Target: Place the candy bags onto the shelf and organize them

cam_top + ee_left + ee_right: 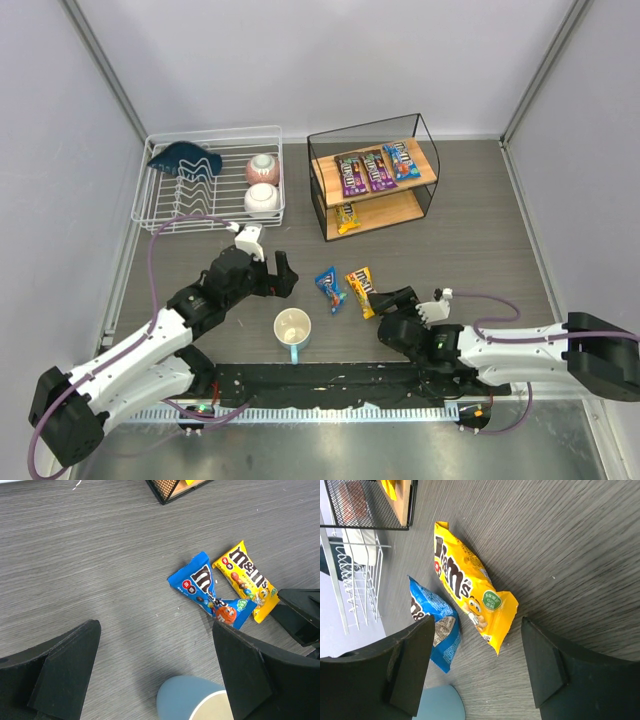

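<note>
**Q:** Top external view: where do the candy bags lie?

**A:** Four are on the shelf: two purple and one blue on the upper board, one yellow on the lower. A blue bag and a yellow bag lie just beside each other on the table.

**Q:** And the grippers?

**A:** Left gripper: fingers apart, empty, near the blue bag. Right gripper: fingers apart, straddling the yellow bag's end.

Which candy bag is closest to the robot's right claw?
The yellow bag on the table, right in front of the open right gripper. The blue bag beside it lies farther off; the rest sit on the shelf.
</note>
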